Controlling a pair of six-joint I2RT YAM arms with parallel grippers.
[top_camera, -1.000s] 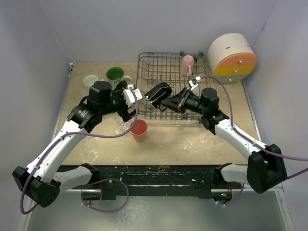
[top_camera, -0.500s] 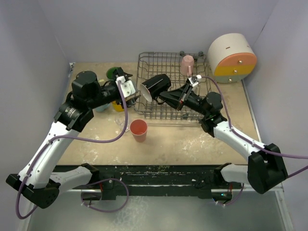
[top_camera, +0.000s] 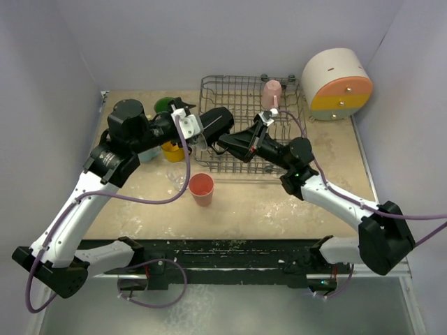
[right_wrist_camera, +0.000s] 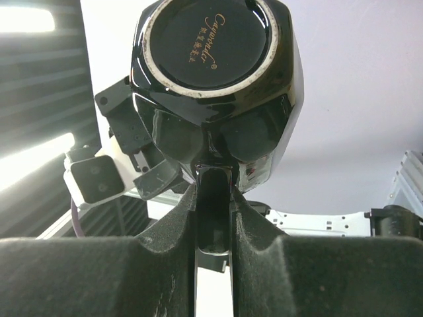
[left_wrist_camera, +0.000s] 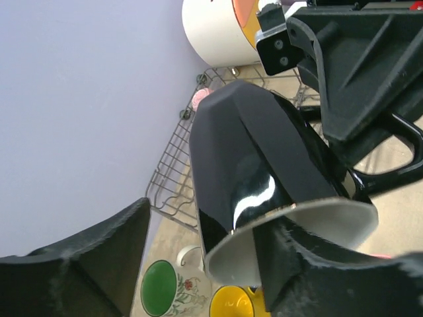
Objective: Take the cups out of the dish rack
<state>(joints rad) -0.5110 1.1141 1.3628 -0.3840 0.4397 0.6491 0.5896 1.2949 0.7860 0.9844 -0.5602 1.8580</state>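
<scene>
Right pincer (right_wrist_camera: 213, 198) was clamped on the handle of the black mug (top_camera: 216, 122), which was held on its side over the dish rack's (top_camera: 244, 77) near-left corner. Left pincer (left_wrist_camera: 208, 218) was wide open, its fingers flanking the mug's rim without gripping it. 1 pink mug (top_camera: 272, 91) sat at the rack's far side. The salmon tumbler (top_camera: 201, 188) stood on the bench (top_camera: 265, 202).

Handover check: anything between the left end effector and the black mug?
Nothing visible. The black mug sits between the open fingers of the left end effector. The right end effector pinches the handle, away from the mug's rim end.
</scene>
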